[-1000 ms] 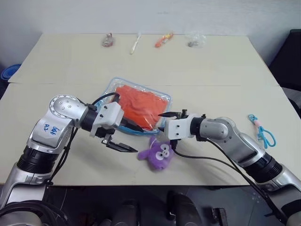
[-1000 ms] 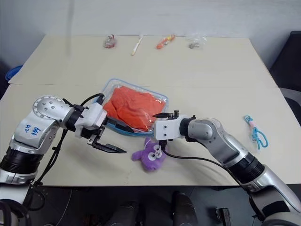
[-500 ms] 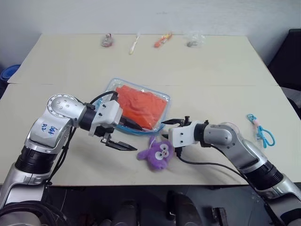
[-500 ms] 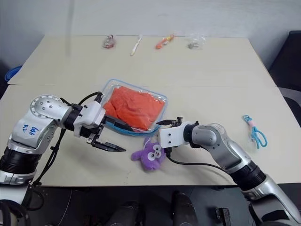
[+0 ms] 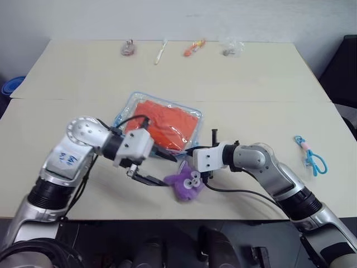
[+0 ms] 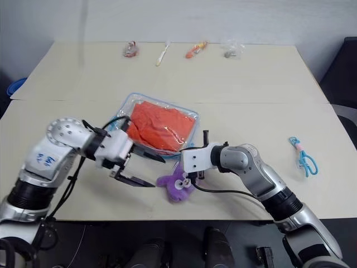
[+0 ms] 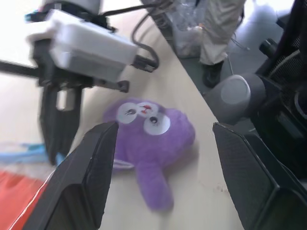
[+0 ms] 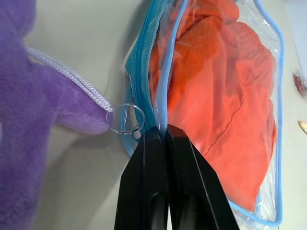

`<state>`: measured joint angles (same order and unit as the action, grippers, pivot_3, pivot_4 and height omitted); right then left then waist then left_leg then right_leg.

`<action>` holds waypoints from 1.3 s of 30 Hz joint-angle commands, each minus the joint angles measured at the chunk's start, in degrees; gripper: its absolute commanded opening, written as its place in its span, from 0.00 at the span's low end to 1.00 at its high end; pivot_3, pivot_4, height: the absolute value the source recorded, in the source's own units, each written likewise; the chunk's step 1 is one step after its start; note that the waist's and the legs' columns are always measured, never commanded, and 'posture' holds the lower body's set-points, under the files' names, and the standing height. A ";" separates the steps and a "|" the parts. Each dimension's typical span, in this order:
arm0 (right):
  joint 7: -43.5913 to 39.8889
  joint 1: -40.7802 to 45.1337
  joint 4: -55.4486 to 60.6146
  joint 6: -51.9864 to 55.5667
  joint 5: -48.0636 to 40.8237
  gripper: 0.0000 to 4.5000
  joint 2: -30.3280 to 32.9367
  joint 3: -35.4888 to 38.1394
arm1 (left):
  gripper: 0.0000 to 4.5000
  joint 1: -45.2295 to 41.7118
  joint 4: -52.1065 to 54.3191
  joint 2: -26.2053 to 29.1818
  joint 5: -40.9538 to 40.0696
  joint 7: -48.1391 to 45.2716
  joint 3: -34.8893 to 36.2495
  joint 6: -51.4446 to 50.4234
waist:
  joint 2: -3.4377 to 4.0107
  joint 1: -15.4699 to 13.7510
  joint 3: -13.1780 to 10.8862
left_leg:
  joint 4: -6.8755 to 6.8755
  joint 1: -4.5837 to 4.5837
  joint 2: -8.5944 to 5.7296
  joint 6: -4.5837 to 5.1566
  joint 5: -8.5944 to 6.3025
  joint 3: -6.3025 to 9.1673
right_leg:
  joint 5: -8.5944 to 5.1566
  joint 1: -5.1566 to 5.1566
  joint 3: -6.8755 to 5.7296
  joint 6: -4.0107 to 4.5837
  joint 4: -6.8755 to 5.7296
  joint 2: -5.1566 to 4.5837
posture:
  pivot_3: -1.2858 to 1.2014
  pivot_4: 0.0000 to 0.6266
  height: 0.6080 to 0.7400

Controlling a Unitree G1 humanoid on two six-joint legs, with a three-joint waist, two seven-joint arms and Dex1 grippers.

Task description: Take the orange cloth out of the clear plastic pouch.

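1. The clear plastic pouch (image 5: 159, 125) lies flat near the middle of the beige surface (image 5: 251, 84), its light-blue zipper edge turned toward the robot
2. The orange cloth (image 5: 167, 124) sits inside the pouch, wrinkled and folded, filling most of it
3. The right gripper (image 8: 160, 135) is clenched on the pouch's blue trim at the near corner, both black fingers pressed together on the edge, beside a small clear ring on the zipper
4. The left gripper (image 5: 159, 169) is released, its fingers spread apart; one reaches toward the pouch's near edge, the other lies low just beside the purple plush toy (image 5: 187, 184)
5. The plush toy rests on the surface just in front of the pouch, between the two grippers
6. Along the far edge lie four small items in a row, among them a slim orange item (image 5: 194, 47) and a small clear wrapper bag (image 5: 231, 47)
7. A blue and pink cord (image 5: 310, 156) lies on the right side, well apart from the pouch
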<state>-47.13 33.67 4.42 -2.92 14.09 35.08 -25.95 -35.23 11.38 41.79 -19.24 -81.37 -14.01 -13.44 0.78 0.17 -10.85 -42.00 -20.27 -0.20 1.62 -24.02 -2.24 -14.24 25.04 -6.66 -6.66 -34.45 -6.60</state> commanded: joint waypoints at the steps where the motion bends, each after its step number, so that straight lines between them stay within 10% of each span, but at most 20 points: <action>1: -0.85 0.09 1.00 -1.29 -0.45 0.00 0.45 2.23 | 0.74 0.70 0.14 -1.62 6.38 -0.80 -4.26 12.05 | 0.00 -0.03 0.00 | 0.00 0.00 0.00 0.00 0.00 -0.02 | 0.00 0.00 -0.02 0.00 0.00 0.01 | 0.52 0.24 1.00; 19: -1.87 0.38 0.14 -0.84 -0.04 0.00 -0.49 2.79 | 0.74 -4.11 -17.46 -10.22 23.49 7.95 -11.39 42.34 | 0.00 -0.06 0.00 | -0.06 0.00 -0.01 0.03 0.01 -0.44 | 0.00 -0.03 -0.07 0.00 -0.05 0.00 | 0.52 0.24 1.00; 30: -2.15 0.07 0.53 -0.49 0.35 0.00 -0.33 3.14 | 0.01 -3.65 -17.38 -8.63 21.29 7.80 -10.46 41.58 | 0.00 -0.08 0.00 | -0.07 0.00 0.00 0.03 0.02 -0.41 | 0.00 -0.04 -0.07 0.00 -0.07 -0.02 | 0.52 0.24 1.00; 39: -1.52 0.20 0.02 -1.10 1.07 0.00 -0.03 3.39 | 0.00 -2.65 -15.88 -6.68 17.42 6.83 -8.63 41.11 | 0.00 -0.01 0.00 | -0.06 0.00 0.01 0.03 0.02 -0.39 | 0.00 -0.03 -0.06 0.00 -0.07 -0.01 | 0.52 0.24 1.00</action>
<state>-49.21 33.67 3.79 -3.48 14.79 34.89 -24.60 -37.94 -6.77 34.35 0.23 -74.05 -24.35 27.46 0.78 0.16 -10.85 -42.06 -20.27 -0.19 1.66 -24.01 -2.61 -14.24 25.01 -6.72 -6.66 -34.51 -6.61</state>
